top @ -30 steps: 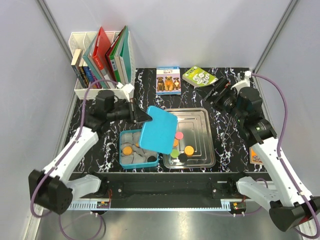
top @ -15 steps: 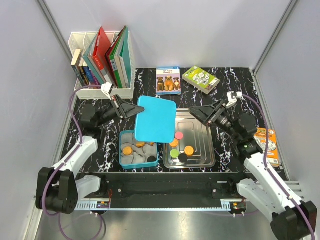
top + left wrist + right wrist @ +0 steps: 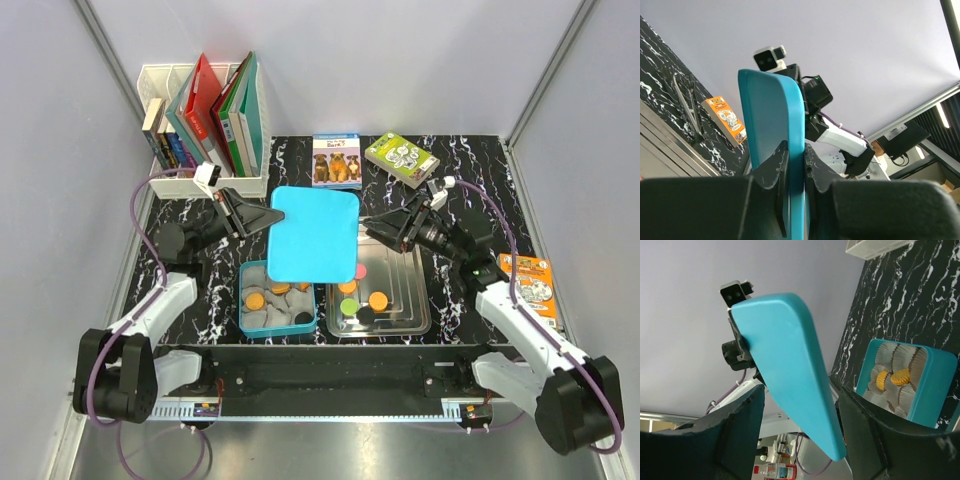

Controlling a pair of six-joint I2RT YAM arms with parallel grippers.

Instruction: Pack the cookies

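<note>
The left gripper (image 3: 262, 222) pinched the left edge of the blue lid (image 3: 315, 235), which hung above the blue box (image 3: 278, 331). The right gripper (image 3: 368, 228), above and to the right of the box, had its fingers spread on both sides of the lid; whether they pressed it, I could not tell. Some cookies (image 3: 256, 300) lay inside the box, others on the metal tray (image 3: 402, 268) just right of the box.
</note>
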